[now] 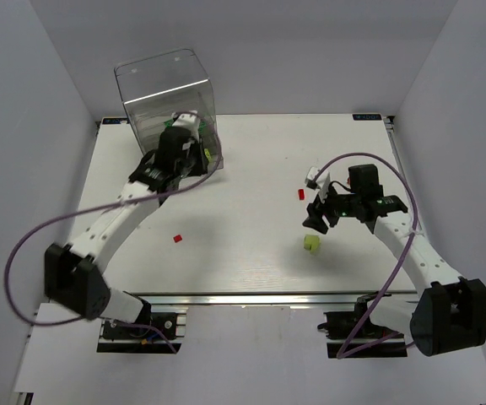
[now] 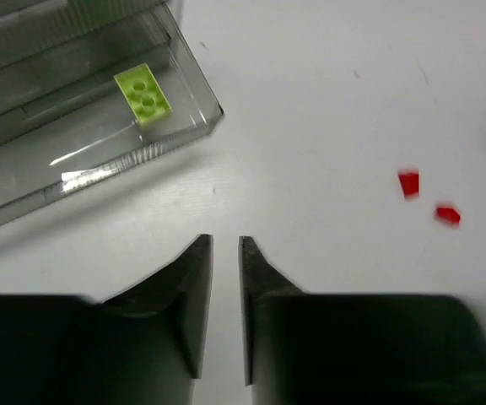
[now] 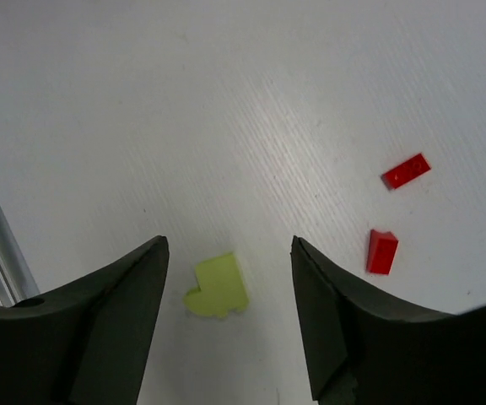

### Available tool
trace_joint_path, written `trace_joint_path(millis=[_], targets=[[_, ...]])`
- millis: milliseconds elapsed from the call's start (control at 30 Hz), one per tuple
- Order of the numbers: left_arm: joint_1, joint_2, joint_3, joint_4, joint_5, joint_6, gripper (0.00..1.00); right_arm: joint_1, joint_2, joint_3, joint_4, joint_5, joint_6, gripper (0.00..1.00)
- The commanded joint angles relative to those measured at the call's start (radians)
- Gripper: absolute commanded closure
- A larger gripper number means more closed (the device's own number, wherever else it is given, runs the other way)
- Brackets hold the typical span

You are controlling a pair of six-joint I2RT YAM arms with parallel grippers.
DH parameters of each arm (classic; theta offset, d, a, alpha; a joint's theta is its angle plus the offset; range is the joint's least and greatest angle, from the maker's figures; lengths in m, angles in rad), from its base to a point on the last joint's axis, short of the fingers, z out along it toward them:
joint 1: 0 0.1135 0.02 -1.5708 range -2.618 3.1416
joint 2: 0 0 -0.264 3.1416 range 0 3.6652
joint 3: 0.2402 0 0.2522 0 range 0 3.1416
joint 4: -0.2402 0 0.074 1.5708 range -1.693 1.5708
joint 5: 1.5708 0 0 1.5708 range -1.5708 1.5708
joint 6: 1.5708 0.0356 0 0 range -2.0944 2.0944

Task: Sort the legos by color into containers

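With the right gripper point(image 3: 229, 316) spread wide above a pale yellow-green brick point(image 3: 217, 287) on the tabletop point(image 3: 226, 110), a centred, straight descent is called for, while the left gripper point(image 2: 224, 253), nearly closed and empty, is held beside the clear cabinet point(image 2: 188, 93).

White table point(image 1: 251, 160): scattered legos point(image 1: 311, 243), cabinet point(image 1: 165, 97)

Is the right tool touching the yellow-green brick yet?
Apart. Right wrist view shows white table on both sides of the yellow-green brick, between the right tool's open fingers.

White table point(image 1: 243, 253), plain grey walls point(image 1: 24, 126).
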Motion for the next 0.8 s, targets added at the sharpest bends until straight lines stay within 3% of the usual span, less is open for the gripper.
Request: trace_joint_path(millis=[0, 33, 67, 167, 300, 467, 600, 767], targets=[[0.0, -0.25, -0.173, 0.031, 0.22, 0.025, 0.68, 0.039, -0.012, -0.026, -0.15, 0.184, -0.111, 0.33], [0.0, -0.292, -0.26, 0.035, 0.247, 0.031, 0.47, 0.048, -0.015, -0.03, -0.166, 0.225, -0.098, 0.26], [0.0, -0.33, -0.299, 0.034, 0.255, 0.035, 0.4, 0.053, -0.021, -0.045, -0.174, 0.251, -0.08, 0.2], [0.0, -0.461, -0.43, 0.04, 0.292, 0.055, 0.31, 0.074, -0.043, -0.07, -0.168, 0.35, -0.02, 0.11], [0.0, -0.562, -0.537, 0.069, 0.323, 0.075, 0.3, 0.082, -0.027, -0.066, -0.164, 0.482, 0.124, 0.11], [0.0, -0.595, -0.547, 0.065, 0.317, 0.1, 0.29, 0.09, 0.016, -0.049, -0.194, 0.445, 0.276, 0.11], [0.0, -0.618, -0.551, 0.049, 0.314, 0.106, 0.29, 0.102, 0.06, -0.03, -0.163, 0.512, 0.392, 0.11], [0.0, -0.635, -0.557, 0.048, 0.317, 0.104, 0.29, 0.119, 0.109, -0.033, -0.18, 0.44, 0.44, 0.11]])
